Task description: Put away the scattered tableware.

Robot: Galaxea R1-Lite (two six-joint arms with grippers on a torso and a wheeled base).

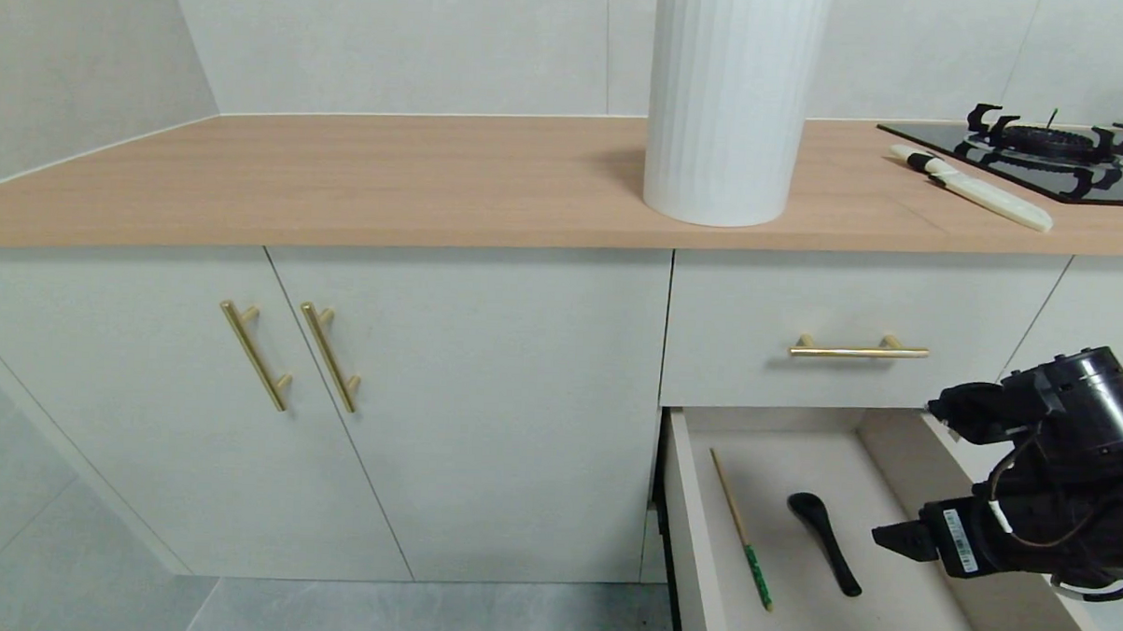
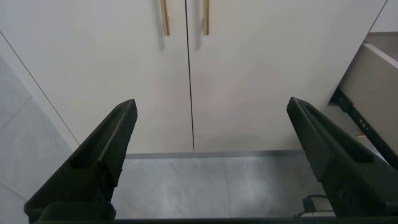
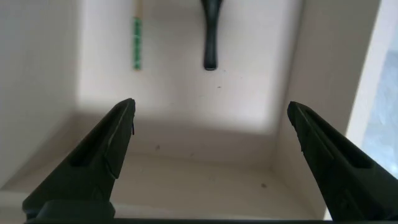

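- Lit softly, evenly, brightly throughout.
- Faintly shadowed beside the white cylinder (image 1: 726, 106), upper centre.
- Dimmed inside the open drawer (image 1: 781, 454), lower right.
- Looked slightly soft in both wrist views.

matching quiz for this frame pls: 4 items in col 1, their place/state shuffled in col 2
Column 1
1. black spoon
2. knife
3. white ribbed cylinder
4. right gripper

Column 2
A. standing upright on the countertop
B. above the open drawer, fingers apart
C. lying on the drawer floor
D. lying flat on the countertop, beside the hob

Pairs: 1-C, 2-D, 3-A, 4-B
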